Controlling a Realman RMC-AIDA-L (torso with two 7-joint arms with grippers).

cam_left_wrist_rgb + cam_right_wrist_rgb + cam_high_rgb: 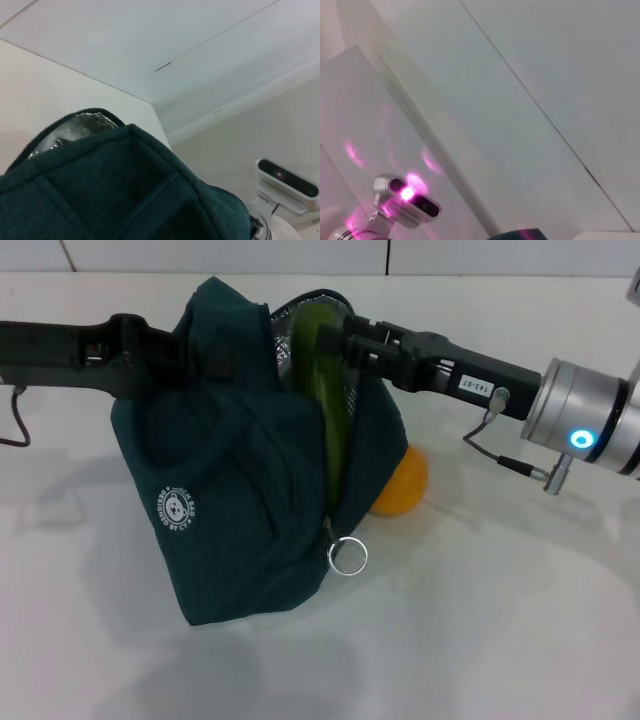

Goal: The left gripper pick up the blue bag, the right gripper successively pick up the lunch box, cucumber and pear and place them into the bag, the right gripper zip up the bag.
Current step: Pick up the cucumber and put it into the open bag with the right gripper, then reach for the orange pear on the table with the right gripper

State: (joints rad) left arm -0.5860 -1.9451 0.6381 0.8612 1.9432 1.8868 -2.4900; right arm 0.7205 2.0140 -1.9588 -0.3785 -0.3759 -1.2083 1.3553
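Note:
The blue bag (pixel 240 510) stands on the white table (pixel 500 640), its top open and its silver lining showing. My left gripper (pixel 218 362) comes in from the left and is shut on the bag's top edge, holding it up. My right gripper (pixel 338 340) reaches in from the right and is opening at the upper end of the cucumber (pixel 325 415), which stands upright inside the bag's opening. The pear (pixel 402 485) lies on the table behind the bag's right side. The lunch box is out of view. The left wrist view shows the bag's fabric (pixel 125 190) and foil lining (pixel 70 132).
The metal ring zip-pull (pixel 348 556) hangs at the low end of the open zip. The right arm's silver section (pixel 590 425) with its cable is at the right. The wrist views show wall, ceiling and the robot's head camera (pixel 287 182).

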